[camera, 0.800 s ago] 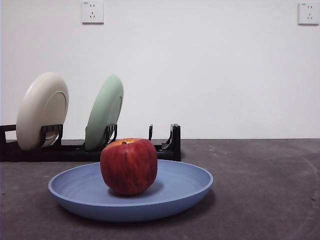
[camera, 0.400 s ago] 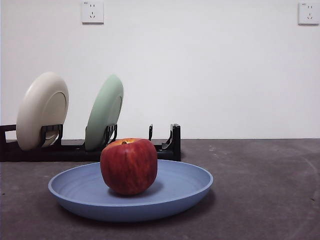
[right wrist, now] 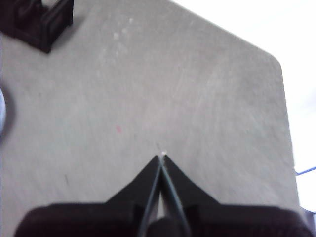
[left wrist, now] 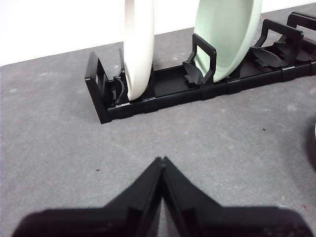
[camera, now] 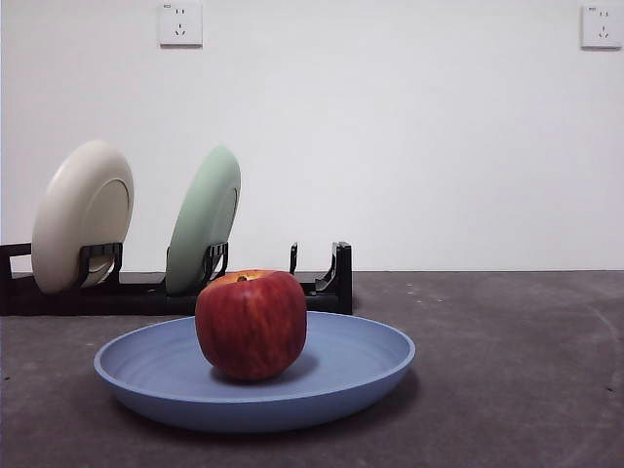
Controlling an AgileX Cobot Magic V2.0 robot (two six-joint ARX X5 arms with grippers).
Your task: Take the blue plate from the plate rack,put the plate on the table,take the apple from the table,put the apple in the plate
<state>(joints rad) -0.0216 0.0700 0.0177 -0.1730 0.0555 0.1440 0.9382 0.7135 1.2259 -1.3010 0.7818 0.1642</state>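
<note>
The red apple (camera: 252, 324) sits in the middle of the blue plate (camera: 361, 375), which lies flat on the dark grey table (camera: 517, 370) in front of the black plate rack (camera: 327, 288). Neither arm shows in the front view. In the left wrist view my left gripper (left wrist: 161, 160) is shut and empty above bare table, facing the rack's end (left wrist: 98, 94). In the right wrist view my right gripper (right wrist: 161, 158) is shut and empty over bare table; a rack corner (right wrist: 47, 22) and a sliver of the blue plate (right wrist: 2, 116) show at the picture's edges.
A cream plate (camera: 83, 214) and a pale green plate (camera: 205, 219) stand upright in the rack; both also show in the left wrist view, cream (left wrist: 139, 44) and green (left wrist: 224, 29). The rack's last slot is empty. A white wall is behind. The table's corner (right wrist: 276, 59) shows in the right wrist view.
</note>
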